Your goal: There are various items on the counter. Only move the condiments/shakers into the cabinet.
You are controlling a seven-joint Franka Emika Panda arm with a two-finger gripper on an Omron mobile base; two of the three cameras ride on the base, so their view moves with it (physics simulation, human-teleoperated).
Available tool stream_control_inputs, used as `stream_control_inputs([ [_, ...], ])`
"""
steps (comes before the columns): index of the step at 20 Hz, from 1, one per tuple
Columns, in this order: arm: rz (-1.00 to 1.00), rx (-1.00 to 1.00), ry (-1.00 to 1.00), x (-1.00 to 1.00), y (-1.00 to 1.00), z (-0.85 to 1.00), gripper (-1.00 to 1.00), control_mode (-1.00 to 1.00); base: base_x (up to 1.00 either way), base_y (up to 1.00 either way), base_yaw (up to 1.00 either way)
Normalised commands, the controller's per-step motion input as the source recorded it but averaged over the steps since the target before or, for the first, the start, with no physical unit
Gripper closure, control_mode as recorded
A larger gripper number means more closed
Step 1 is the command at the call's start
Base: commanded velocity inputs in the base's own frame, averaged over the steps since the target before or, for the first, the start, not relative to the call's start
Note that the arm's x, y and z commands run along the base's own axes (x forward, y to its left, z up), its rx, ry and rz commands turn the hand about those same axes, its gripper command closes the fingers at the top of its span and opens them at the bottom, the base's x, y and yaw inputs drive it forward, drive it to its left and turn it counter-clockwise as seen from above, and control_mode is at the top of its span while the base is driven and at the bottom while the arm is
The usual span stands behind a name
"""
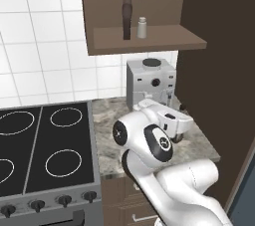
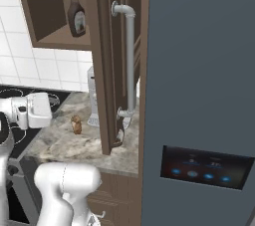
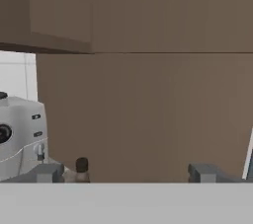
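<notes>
I see one brown bottle and the shaker already on the cabinet shelf. My gripper is spread, empty. The last bottle, probably by the tall panel, could tip if clipped.

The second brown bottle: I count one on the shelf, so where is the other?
The second bottle stands on the counter at its right end, against the tall brown side panel, right of the food lump.
</notes>
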Motion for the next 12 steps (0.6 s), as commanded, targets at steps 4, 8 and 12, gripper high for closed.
stream_control_inputs([
  [4,-0.01,0.00,0.00,0.08,-0.31,-0.52,-1.00,-1.00,0.00,0.00,0.00],
  [8,0.00,0.03,0.00,0.00,-0.26,-0.67,-1.00,-1.00,0.00,0.00,0.00],
  [12,0.00,0.04,0.00,0.00,-0.19,-0.67,-1.00,-1.00,0.00,0.00,0.00],
])
